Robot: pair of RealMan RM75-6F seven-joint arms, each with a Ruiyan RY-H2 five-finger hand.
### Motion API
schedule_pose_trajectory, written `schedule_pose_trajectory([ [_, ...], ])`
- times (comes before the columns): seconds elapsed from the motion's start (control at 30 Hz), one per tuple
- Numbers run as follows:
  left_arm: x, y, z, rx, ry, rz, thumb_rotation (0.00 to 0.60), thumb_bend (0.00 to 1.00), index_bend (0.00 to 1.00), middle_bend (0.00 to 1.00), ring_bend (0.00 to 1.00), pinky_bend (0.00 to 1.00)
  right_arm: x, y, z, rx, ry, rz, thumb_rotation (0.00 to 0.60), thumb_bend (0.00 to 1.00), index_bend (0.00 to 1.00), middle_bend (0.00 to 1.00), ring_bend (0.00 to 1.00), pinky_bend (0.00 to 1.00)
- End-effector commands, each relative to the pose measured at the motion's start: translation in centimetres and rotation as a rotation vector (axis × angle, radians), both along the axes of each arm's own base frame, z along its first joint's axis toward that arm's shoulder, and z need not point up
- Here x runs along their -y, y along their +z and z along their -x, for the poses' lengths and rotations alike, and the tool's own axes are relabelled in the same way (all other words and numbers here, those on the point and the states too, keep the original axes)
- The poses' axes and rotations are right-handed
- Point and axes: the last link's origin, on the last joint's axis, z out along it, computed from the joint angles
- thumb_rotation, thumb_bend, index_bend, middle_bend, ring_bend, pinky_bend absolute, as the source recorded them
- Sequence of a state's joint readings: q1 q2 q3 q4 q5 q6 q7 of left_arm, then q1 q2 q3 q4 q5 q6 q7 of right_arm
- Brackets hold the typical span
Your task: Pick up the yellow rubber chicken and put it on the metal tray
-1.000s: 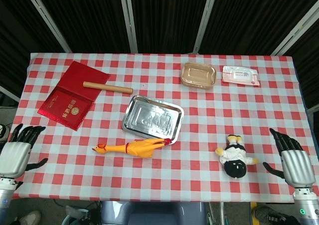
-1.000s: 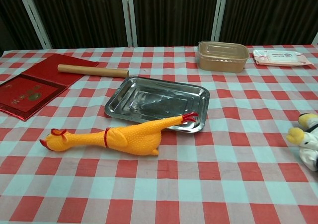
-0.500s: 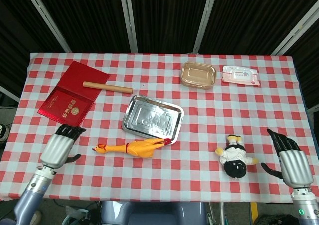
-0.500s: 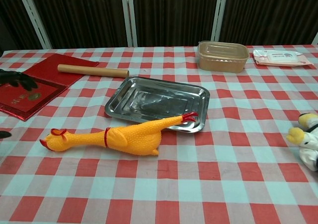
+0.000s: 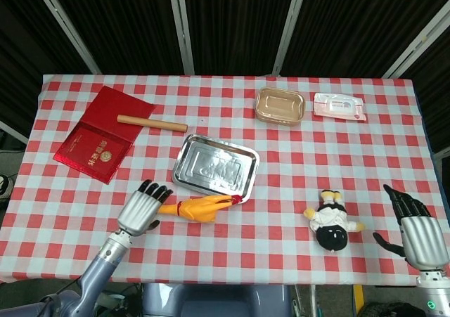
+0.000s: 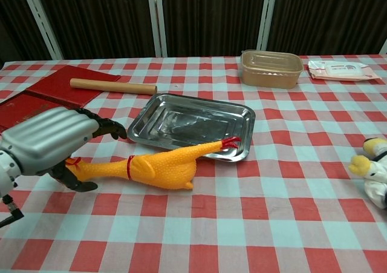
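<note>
Over the yellow rubber chicken (image 5: 199,207), the left hand (image 5: 143,206) is held open and empty; next, fingers must be closed round it for the metal tray (image 5: 184,175).

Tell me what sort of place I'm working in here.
Probably a staged test table, not a home: a checkered tablecloth with unrelated props, like a rubber chicken, a metal tray and a plush doll, against black curtains.

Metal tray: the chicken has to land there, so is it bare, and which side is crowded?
The metal tray is bare inside. Bare cloth borders its right side, toward the plush toy. Its near edge is crowded: the chicken has its feet on the rim, with the left hand at its head.
</note>
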State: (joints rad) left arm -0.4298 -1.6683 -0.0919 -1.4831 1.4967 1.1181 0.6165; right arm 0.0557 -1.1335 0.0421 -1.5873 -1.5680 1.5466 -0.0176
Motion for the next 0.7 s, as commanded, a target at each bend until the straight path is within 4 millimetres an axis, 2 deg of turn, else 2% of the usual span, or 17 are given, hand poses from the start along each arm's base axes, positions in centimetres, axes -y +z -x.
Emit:
schedule_pose_trajectory([
  [0.03,-0.4,-1.3,-1.1,-0.003,-0.011,-0.002,0.6,0.16,0.24,0.27,0.23,0.2,-0.2,0.1,0.1,0.002,-0.003,0.002,0.6,0.18,0.02,0.18,0.18,0.24],
  [0.23,-0.6,-3.0,-2.5,0.007,-0.015,-0.016,0.6,0.19,0.26,0.28,0.25,0.24,-0.6,0.4,0.3,0.006,-0.014,0.009,0.6,0.18,0.02,0.18,0.18,0.24],
  [0.47,-0.6,-4.3,-2.4,-0.001,0.003,-0.012,0.6,0.19,0.26,0.28,0.25,0.24,-1.0,0.7,0.6,0.009,-0.028,0.016,0.6,0.18,0.02,0.18,0.18,0.24],
  [0.6,-0.6,-4.8,-2.3,0.017,0.018,-0.016,0.6,0.24,0.29,0.32,0.28,0.25,-1.2,0.8,0.6,0.013,-0.032,0.021,0.6,0.18,0.03,0.18,0.18,0.24],
  [0.7,-0.5,-5.3,-2.2,0.033,0.021,-0.02,0.6,0.31,0.33,0.35,0.32,0.3,-1.3,0.9,0.6,0.02,-0.034,0.024,0.6,0.18,0.04,0.18,0.18,0.24],
])
